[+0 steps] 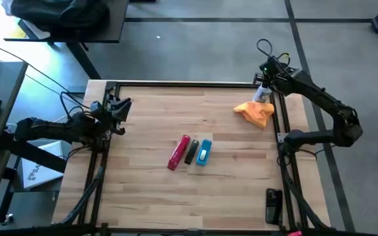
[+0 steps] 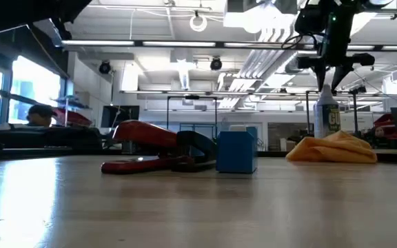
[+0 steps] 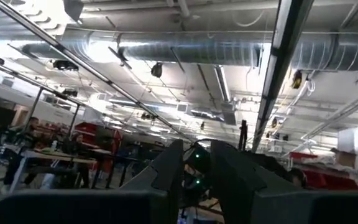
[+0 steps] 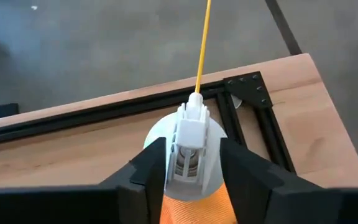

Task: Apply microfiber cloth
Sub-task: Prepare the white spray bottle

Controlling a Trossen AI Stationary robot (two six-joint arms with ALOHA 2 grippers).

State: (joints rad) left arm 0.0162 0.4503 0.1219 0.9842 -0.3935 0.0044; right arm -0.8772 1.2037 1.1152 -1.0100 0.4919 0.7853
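Right gripper (image 4: pixel 193 165) at far right corner, jaws spread either side of one spray bottle (image 4: pixel 190 149) head, not clearly pinching. One orange cloth (image 1: pixel 255 113) crumpled on table (image 1: pixel 149 190) just near side of bottle, right side. Left gripper (image 1: pixel 122 111) parked at left edge, pointing up; narrow gap between fingers (image 3: pixel 166 171), nothing held. Table middle: three items in row, one red bar (image 1: pixel 178 153), one dark bar (image 1: pixel 191 152), one blue block (image 1: pixel 204 152).
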